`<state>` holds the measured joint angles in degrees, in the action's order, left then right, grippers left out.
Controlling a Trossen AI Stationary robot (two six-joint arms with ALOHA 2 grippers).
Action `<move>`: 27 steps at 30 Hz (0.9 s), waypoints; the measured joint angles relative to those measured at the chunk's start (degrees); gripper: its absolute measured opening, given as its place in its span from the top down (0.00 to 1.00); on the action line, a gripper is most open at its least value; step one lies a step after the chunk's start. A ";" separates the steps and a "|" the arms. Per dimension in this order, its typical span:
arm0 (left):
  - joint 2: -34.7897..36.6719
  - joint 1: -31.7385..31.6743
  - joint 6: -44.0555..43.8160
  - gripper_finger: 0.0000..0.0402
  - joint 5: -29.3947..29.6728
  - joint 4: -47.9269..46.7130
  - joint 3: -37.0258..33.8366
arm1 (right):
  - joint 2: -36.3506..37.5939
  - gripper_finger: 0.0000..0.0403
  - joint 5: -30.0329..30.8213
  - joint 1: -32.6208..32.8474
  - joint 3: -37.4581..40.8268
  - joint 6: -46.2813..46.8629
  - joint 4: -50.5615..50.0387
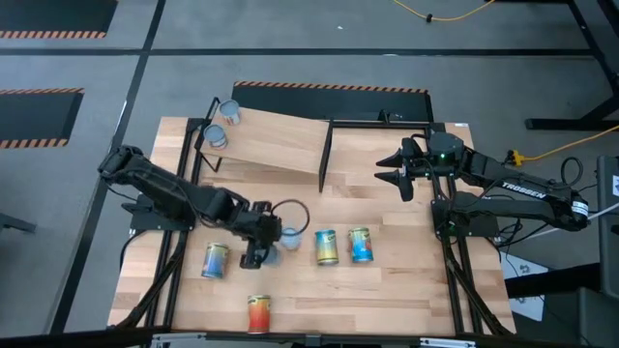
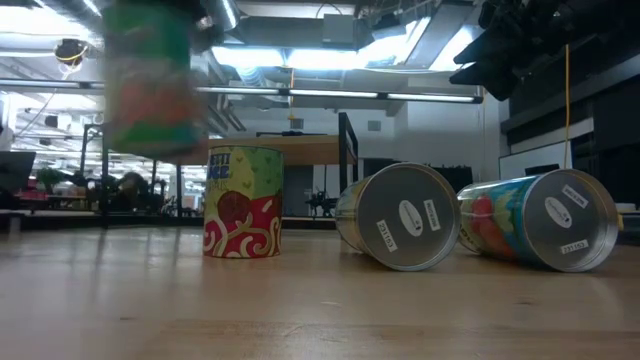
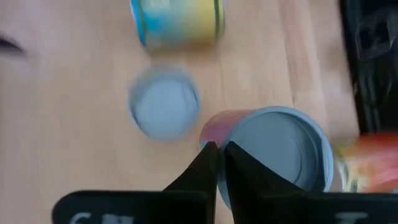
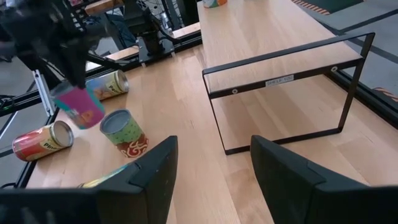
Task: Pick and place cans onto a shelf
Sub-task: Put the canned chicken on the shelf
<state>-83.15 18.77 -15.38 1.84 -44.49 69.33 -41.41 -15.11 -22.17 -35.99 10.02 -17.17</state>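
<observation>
My left gripper [image 1: 257,251] is shut on a pink-labelled can [image 4: 81,109] with a pale-blue top [image 3: 280,155], held above the table's near middle. Right beside and below it, an upright green-and-red can [image 4: 124,134] stands on its base. Two cans [image 1: 326,246] [image 1: 361,244] lie on their sides to its right, a yellow-blue can [image 1: 215,259] to its left and a red-orange can [image 1: 258,312] near the front edge. The tilted plywood shelf [image 1: 276,145] carries two cans [image 1: 229,111] [image 1: 216,136] at its far left. My right gripper [image 4: 214,180] waits open by the shelf's right part. My left gripper pinches the can's top rim [image 3: 214,148] between its two fingers, one finger [image 3: 244,171] over the lid and one [image 3: 198,174] outside the wall. The fingers slant down from the table's left. The can hangs tilted below them, clear of the table.
The shelf's black frame has an upright divider [image 1: 326,155] and a bar on its front [image 4: 280,59]. Bare wooden tabletop [image 1: 387,300] lies at the near right. Black rails [image 1: 179,193] run along the table's left and right sides.
</observation>
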 joint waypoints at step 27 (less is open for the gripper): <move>0.58 -47.78 17.62 0.97 9.82 -27.44 34.22 | -0.11 0.49 0.01 0.00 0.00 -0.18 -0.33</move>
<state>-82.56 -29.02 2.24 11.65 -71.94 103.55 -41.52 -15.10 -22.17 -35.99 9.84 -17.50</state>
